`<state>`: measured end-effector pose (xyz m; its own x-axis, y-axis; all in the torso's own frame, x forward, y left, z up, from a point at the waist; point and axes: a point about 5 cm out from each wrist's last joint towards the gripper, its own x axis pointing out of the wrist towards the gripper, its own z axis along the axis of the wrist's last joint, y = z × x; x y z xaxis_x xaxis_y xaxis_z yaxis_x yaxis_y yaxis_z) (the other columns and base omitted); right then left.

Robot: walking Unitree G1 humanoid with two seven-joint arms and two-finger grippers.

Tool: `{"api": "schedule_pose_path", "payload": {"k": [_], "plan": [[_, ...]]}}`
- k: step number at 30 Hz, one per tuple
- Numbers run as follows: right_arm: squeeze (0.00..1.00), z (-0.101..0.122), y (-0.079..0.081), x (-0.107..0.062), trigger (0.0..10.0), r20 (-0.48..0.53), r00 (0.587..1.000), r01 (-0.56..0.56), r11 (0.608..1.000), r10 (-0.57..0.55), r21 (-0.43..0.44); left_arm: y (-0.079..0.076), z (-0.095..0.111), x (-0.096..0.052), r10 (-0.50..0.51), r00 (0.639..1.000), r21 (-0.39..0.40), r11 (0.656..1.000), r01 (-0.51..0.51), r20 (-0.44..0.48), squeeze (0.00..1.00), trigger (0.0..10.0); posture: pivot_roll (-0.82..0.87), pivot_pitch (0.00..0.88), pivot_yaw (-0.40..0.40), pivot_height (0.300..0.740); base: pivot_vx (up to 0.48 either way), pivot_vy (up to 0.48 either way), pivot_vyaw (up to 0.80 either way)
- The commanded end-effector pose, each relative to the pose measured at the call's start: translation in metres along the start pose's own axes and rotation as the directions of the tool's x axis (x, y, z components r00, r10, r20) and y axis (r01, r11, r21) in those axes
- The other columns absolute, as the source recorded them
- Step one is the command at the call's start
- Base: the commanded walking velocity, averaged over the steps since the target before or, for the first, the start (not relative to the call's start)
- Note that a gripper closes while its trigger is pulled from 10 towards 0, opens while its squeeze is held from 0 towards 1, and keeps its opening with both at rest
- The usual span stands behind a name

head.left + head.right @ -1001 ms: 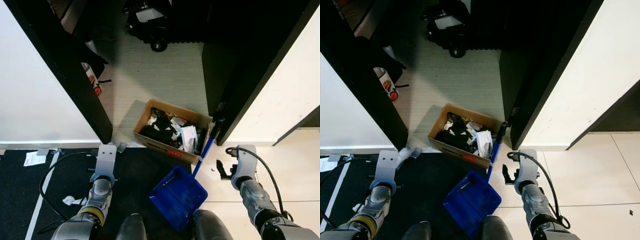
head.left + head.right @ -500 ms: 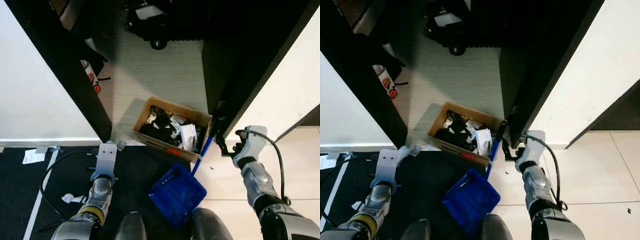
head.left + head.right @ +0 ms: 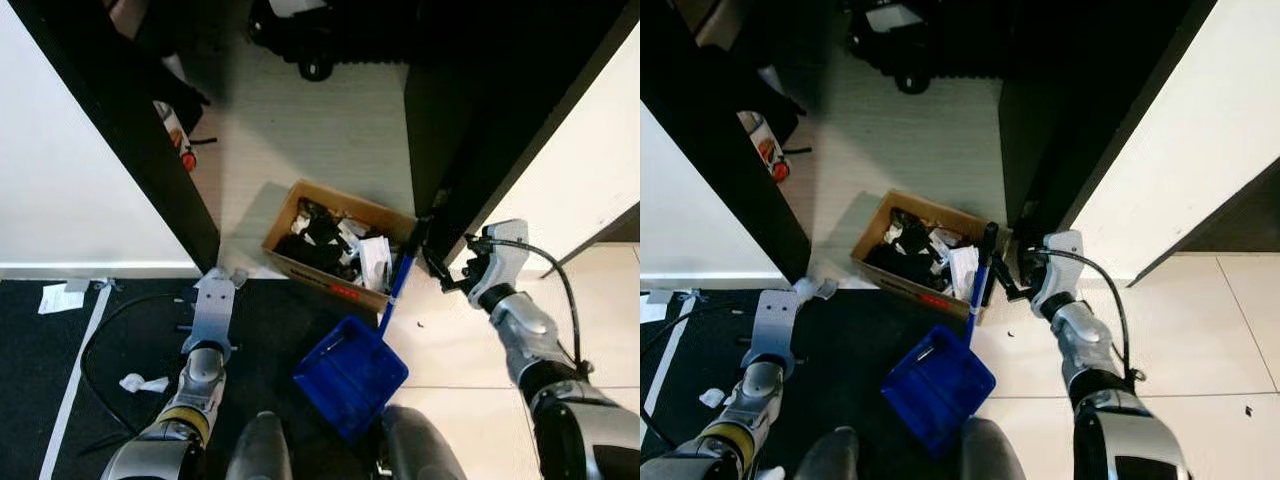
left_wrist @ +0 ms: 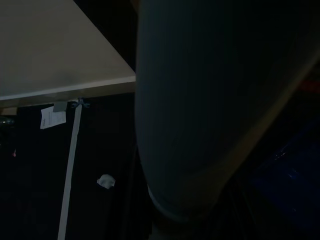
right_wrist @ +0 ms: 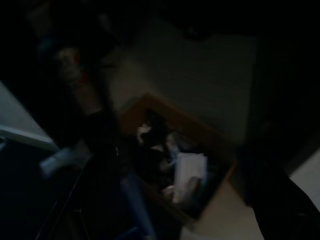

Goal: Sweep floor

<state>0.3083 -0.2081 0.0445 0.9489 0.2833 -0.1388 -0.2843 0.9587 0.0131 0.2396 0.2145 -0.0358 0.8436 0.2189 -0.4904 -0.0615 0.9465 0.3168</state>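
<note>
A blue dustpan [image 3: 350, 375] lies on the floor just ahead of my feet. Its long blue handle [image 3: 396, 287] slants up past the corner of a cardboard box [image 3: 300, 272] crammed with black and white rubbish, and it ends in a black grip [image 3: 419, 231]. My right gripper [image 3: 441, 270] is raised beside the upper handle, close to the dark door edge. Its fingers look spread, with nothing between them. In the dim, blurred right wrist view I make out the box [image 5: 220, 167]. My left gripper [image 3: 212, 312] hangs idle over the black mat.
Dark door frames [image 3: 170, 170] and white walls flank the passage. A red and white bottle [image 3: 180, 152] stands at the left frame, and black equipment [image 3: 300, 30] sits at the far end. A crumpled scrap [image 3: 140, 382] and a paper slip [image 3: 60, 297] lie on the black mat [image 3: 60, 400].
My right arm has risen from low over the floor tile and moved forward, up to the dustpan handle's upper end. The camera has shifted slightly. The left arm has not moved.
</note>
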Motion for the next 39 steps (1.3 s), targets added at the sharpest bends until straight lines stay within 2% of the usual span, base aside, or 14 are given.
{"api": "schedule_pose_path", "payload": {"k": [1, 2, 3, 4, 5, 10, 11, 12, 13, 14, 21, 27, 28, 39], "plan": [[1.00, -0.004, -0.003, -0.002, 10.0, -0.034, 0.999, 0.013, 1.000, -0.014, -0.009, 0.001, -0.012, -0.004, -0.004, 0.999, 0.004, 1.000, 0.005, -0.041, 0.00, 10.0, -0.02, 0.135, -0.055, 0.740, 0.000, 0.000, 0.00], [0.62, -0.001, -0.009, -0.003, 10.0, -0.025, 0.999, 0.045, 0.999, -0.046, -0.026, 0.001, -0.012, -0.004, -0.006, 0.999, 0.003, 1.000, 0.006, -0.040, 0.00, 10.0, -0.01, 0.135, -0.053, 0.740, 0.000, 0.000, 0.00], [0.62, -0.001, -0.009, -0.003, 10.0, -0.025, 0.999, 0.045, 0.999, -0.046, -0.026, 0.001, -0.012, -0.004, -0.006, 0.999, 0.003, 1.000, 0.006, -0.040, 0.00, 10.0, -0.01, 0.135, -0.053, 0.740, 0.000, 0.000, 0.00], [0.03, 0.002, -0.015, -0.004, 10.0, -0.013, 0.997, 0.079, 0.996, -0.079, -0.030, 0.000, -0.012, -0.005, -0.007, 0.999, 0.002, 1.000, 0.008, -0.039, 0.00, 10.0, -0.01, 0.135, -0.049, 0.740, 0.000, 0.000, 0.00], [0.00, 0.006, -0.021, -0.005, 10.0, 0.006, 0.993, 0.117, 0.993, -0.117, -0.027, 0.000, -0.012, -0.005, -0.009, 0.999, 0.001, 1.000, 0.009, -0.038, 0.00, 10.0, -0.01, 0.135, -0.049, 0.740, 0.000, 0.000, 0.00], [0.00, 0.027, -0.047, -0.009, 10.0, 0.115, 0.968, 0.213, 0.972, -0.223, 0.094, -0.001, -0.012, -0.005, -0.015, 0.999, -0.001, 1.000, 0.015, -0.034, 0.00, 10.0, -0.02, 0.137, -0.044, 0.740, 0.000, 0.000, 0.00], [0.29, 0.030, -0.050, -0.010, 10.0, 0.133, 0.968, 0.200, 0.973, -0.214, 0.116, -0.001, -0.012, -0.005, -0.016, 0.999, -0.002, 1.000, 0.016, -0.034, 0.00, 10.0, -0.02, 0.139, -0.045, 0.740, 0.000, 0.000, 0.00], [0.29, 0.030, -0.050, -0.010, 10.0, 0.133, 0.968, 0.200, 0.973, -0.214, 0.116, -0.001, -0.012, -0.005, -0.016, 0.999, -0.002, 1.000, 0.016, -0.034, 0.00, 10.0, -0.02, 0.139, -0.045, 0.740, 0.000, 0.000, 0.00], [0.74, 0.034, -0.052, -0.010, 10.0, 0.149, 0.969, 0.181, 0.976, -0.199, 0.124, -0.001, -0.012, -0.005, -0.017, 0.999, -0.002, 1.000, 0.017, -0.034, 0.00, 10.0, -0.02, 0.139, -0.045, 0.740, 0.000, 0.000, 0.00], [1.00, 0.038, -0.055, -0.010, 10.0, 0.167, 0.969, 0.162, 0.978, -0.183, 0.133, -0.002, -0.012, -0.005, -0.017, 0.999, -0.003, 1.000, 0.017, -0.034, 0.00, 10.0, -0.02, 0.139, -0.045, 0.740, 0.000, 0.000, 0.00], [1.00, 0.053, -0.057, -0.008, 10.0, 0.228, 0.973, 0.000, 0.983, -0.043, 0.185, -0.002, -0.012, -0.005, -0.017, 0.999, -0.004, 1.000, 0.017, -0.032, 0.00, 10.0, -0.02, 0.140, -0.048, 0.740, 0.000, 0.000, 0.00], [1.00, 0.063, -0.049, -0.007, 10.0, 0.253, 0.954, -0.194, 0.974, 0.160, 0.116, -0.002, -0.011, -0.005, -0.017, 0.999, -0.006, 1.000, 0.017, -0.030, 0.00, 10.0, -0.02, 0.143, -0.049, 0.740, 0.000, 0.000, 0.00], [0.00, 0.068, -0.045, -0.007, 10.0, 0.275, 0.934, -0.265, 0.958, 0.227, 0.109, -0.001, -0.013, -0.005, -0.018, 0.999, -0.006, 1.000, 0.018, -0.039, 0.00, 10.0, -0.02, 0.144, -0.050, 0.740, 0.000, 0.000, 0.00], [0.00, 0.079, -0.012, -0.007, 10.0, 0.275, 0.822, -0.536, 0.841, 0.498, 0.079, 0.000, -0.013, -0.005, -0.019, 0.999, -0.007, 1.000, 0.018, -0.042, 0.00, 10.0, -0.02, 0.145, -0.051, 0.740, 0.000, 0.000, 0.00]]}}
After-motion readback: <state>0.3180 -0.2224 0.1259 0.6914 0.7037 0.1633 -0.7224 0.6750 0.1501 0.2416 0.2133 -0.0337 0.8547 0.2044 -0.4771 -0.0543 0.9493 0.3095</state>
